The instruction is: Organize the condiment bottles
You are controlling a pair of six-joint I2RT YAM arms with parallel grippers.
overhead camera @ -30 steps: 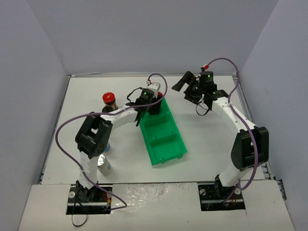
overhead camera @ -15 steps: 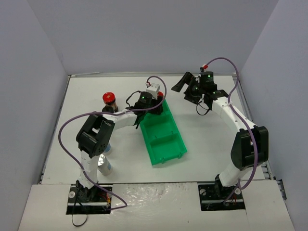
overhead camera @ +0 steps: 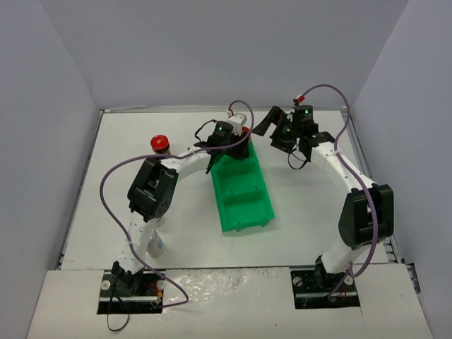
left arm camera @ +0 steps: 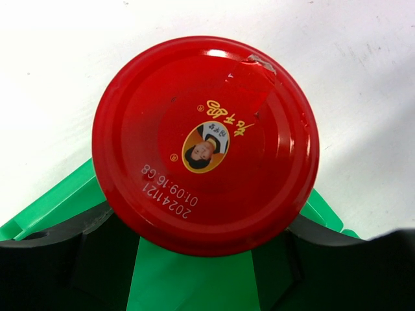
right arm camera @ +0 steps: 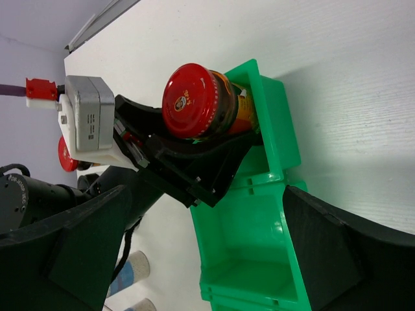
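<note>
My left gripper (overhead camera: 239, 138) is shut on a dark jar with a red cap (overhead camera: 245, 131) and holds it upright in the far end compartment of the green bin (overhead camera: 244, 206). The left wrist view looks straight down on that red cap (left arm camera: 205, 144), with black fingers (left arm camera: 55, 243) on both sides. The right wrist view shows the same jar (right arm camera: 194, 100) inside the bin's end section (right arm camera: 287, 150). My right gripper (overhead camera: 271, 125) is open and empty, just right of the bin's far end. A second red-capped jar (overhead camera: 159, 144) stands at the far left.
A bottle with a silver cap (overhead camera: 155, 244) stands by the left arm's base. Another bottle with a blue label (right arm camera: 129, 272) beside it shows in the right wrist view. The bin's middle and near compartments hold nothing. Grey walls close in the table on three sides.
My left gripper has moved right and farther away, to the bin's far end, and the red cap now shows there. The bin has swung a little straighter. The right arm has barely moved.
</note>
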